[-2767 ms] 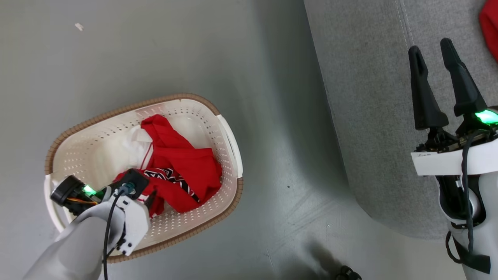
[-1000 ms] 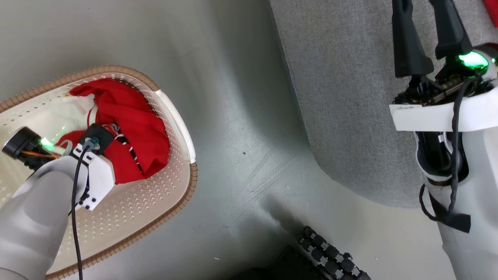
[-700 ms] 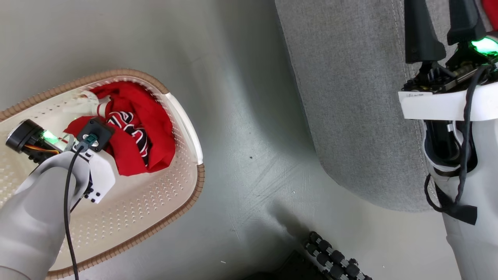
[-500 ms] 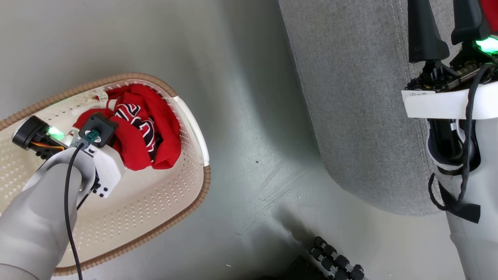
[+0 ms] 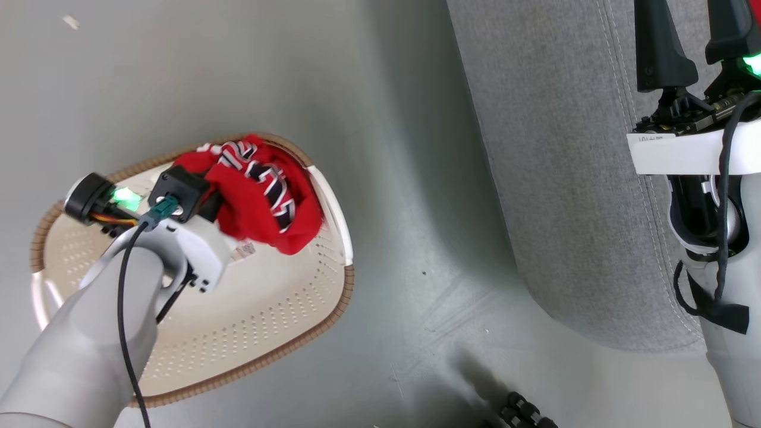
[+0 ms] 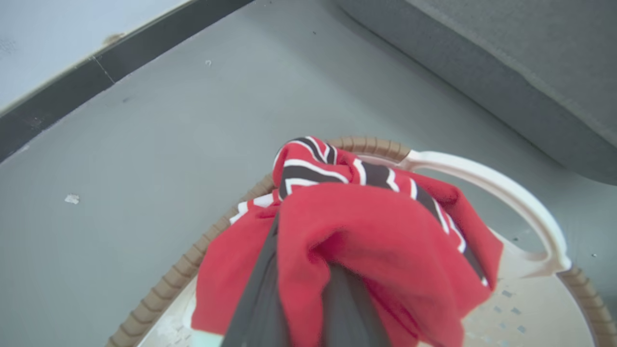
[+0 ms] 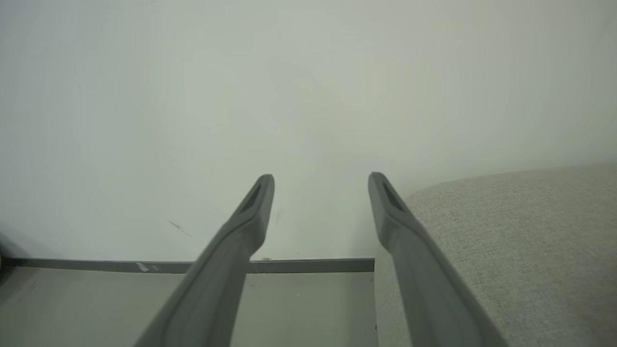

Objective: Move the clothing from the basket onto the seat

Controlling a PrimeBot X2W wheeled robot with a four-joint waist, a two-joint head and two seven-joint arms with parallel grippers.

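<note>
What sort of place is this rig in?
Probably a home-style living room, or a lab mock-up of one: a grey sofa, a laundry basket on a smooth grey floor, a plain wall with dark skirting.

Pale grey left forearm [image 5: 77, 351], white wrist bracket [image 5: 199, 249], black cable [image 5: 120, 303], green light [image 5: 125, 195] glowing; right jaws long, dark, tapered.

Soft even light, slight motion blur
</note>
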